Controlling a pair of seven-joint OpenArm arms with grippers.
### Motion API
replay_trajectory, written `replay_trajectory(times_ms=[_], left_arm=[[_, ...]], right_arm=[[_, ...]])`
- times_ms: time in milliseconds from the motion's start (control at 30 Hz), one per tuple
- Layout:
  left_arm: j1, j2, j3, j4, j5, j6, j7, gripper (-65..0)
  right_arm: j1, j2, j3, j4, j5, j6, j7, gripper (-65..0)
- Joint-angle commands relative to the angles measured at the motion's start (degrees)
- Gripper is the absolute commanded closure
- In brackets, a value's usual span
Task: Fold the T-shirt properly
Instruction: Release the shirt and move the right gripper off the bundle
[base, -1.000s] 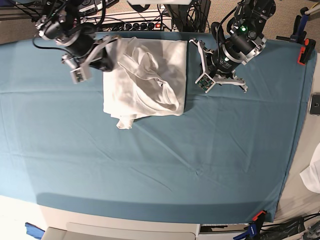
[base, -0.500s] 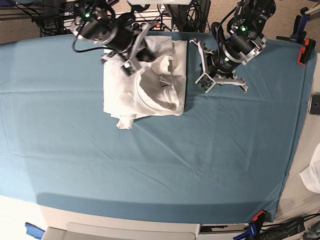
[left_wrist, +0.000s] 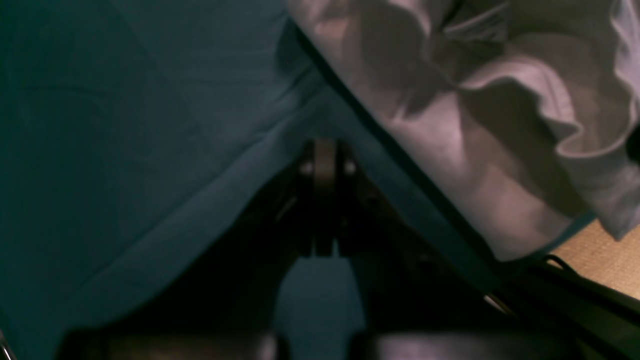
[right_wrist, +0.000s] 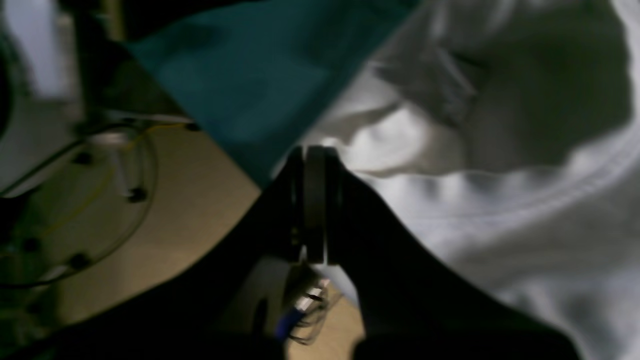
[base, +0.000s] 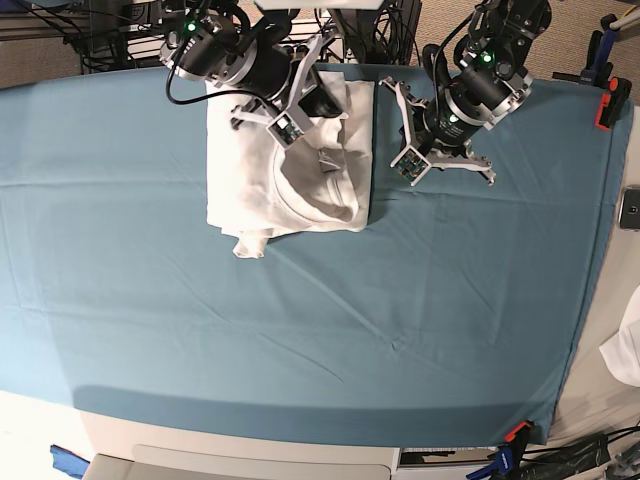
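Base view looks steeply down from high above the whole teal table cover (base: 300, 330); both wrist views look close along their closed jaws, sharing the T-shirt (base: 270, 180).

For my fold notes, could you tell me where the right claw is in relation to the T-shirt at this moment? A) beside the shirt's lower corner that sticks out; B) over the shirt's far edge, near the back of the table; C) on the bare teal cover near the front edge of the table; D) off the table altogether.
B: in the base view the right claw sits over the far part of the T-shirt.
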Motion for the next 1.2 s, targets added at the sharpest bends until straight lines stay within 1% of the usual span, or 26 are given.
replay_trajectory(times_ms=[0, 100, 200, 300, 333, 367, 433, 500, 533, 600, 633, 667, 767, 867, 933, 967, 1000, 1067, 1167], left_arm=[[-0.26, -0.15, -0.17, 0.87, 0.0, 0.17, -1.42, 0.0], [-0.26, -0.15, -0.17, 0.87, 0.0, 0.17, -1.42, 0.0], [-0.26, -0.15, -0.17, 0.87, 0.0, 0.17, -1.44, 0.0], [-0.26, -0.15, -0.17, 0.87, -0.11, 0.17, -1.44, 0.0], [-0.26, -0.15, -0.17, 0.87, -0.44, 0.17, -1.44, 0.0], [-0.24, -0.15, -0.17, 0.87, -0.92, 0.17, -1.46, 0.0], [-0.26, -0.15, -0.17, 0.87, -2.23, 0.17, -1.46, 0.0], [-0.26, -0.15, -0.17, 0.87, -3.26, 0.17, -1.46, 0.0], [-0.26, -0.15, -0.17, 0.87, -3.3, 0.15, -1.46, 0.0], [-0.24, -0.15, -0.17, 0.87, -3.43, 0.13, -1.44, 0.0], [-0.26, -0.15, -0.17, 0.87, -3.43, 0.15, -1.44, 0.0], [-0.26, -0.15, -0.17, 0.87, -3.45, 0.15, -1.46, 0.0], [-0.28, -0.15, -0.17, 0.87, -3.45, 0.13, -1.49, 0.0], [-0.26, -0.15, -0.17, 0.87, -3.43, 0.13, -1.51, 0.0], [-0.26, -0.15, -0.17, 0.87, -3.43, 0.13, -1.49, 0.0], [-0.26, -0.15, -0.17, 0.87, -3.43, 0.13, -1.51, 0.0], [-0.26, -0.13, -0.17, 0.87, -3.43, 0.13, -1.49, 0.0], [-0.24, -0.15, -0.17, 0.87, -3.43, 0.13, -1.49, 0.0], [-0.26, -0.15, -0.17, 0.87, -3.43, 0.13, -1.49, 0.0]], right_arm=[[0.83, -0.13, 0.87, 1.44, 0.81, 0.13, 3.26, 0.0], [2.38, -0.13, 4.59, 4.17, 0.76, 0.13, 6.43, 0.0], [4.42, -0.13, 10.88, 6.34, -0.13, 0.17, 6.88, 0.0], [6.56, -0.11, 19.39, 6.34, -4.48, 0.13, 8.28, 0.0], [7.45, 0.0, 22.58, 6.34, -6.01, -0.15, 9.01, 0.0], [8.35, 0.2, 25.86, 6.34, -7.06, -1.14, 9.51, 0.0], [10.14, 0.37, 32.68, 6.34, -7.39, -3.34, 10.51, 0.0], [11.87, 0.59, 39.19, 6.34, -7.08, -3.45, 11.43, 0.0], [12.55, 1.16, 41.79, 5.49, -6.16, -3.54, 11.45, 0.0], [13.66, 2.93, 45.66, 1.92, -2.1, -3.56, 11.06, -14.8], [14.16, 4.0, 46.8, -0.31, 0.17, -3.54, 10.78, -18.5], [14.78, 5.05, 47.58, -2.93, 2.14, -3.54, 10.45, -19.7], [17.53, 7.98, 48.28, -12.83, 8.85, -3.54, 7.74, -19.8], [21.66, 9.94, 48.28, -23.82, 17.16, -3.3, 4.13, -19.8], [24.74, 10.45, 48.22, -30.21, 22.69, -1.38, 0.74, -20.3], [26.18, 10.49, 48.22, -32.85, 25.09, -0.17, -1.18, -21.5], [27.45, 10.47, 48.19, -35.08, 26.86, 0.63, -2.78, -23.5], [29.22, 10.45, 48.06, -38.32, 28.52, 1.33, -3.78, -27.2], [30.56, 10.45, 48.06, -40.76, 30.08, 1.33, -3.74, -28.1]])
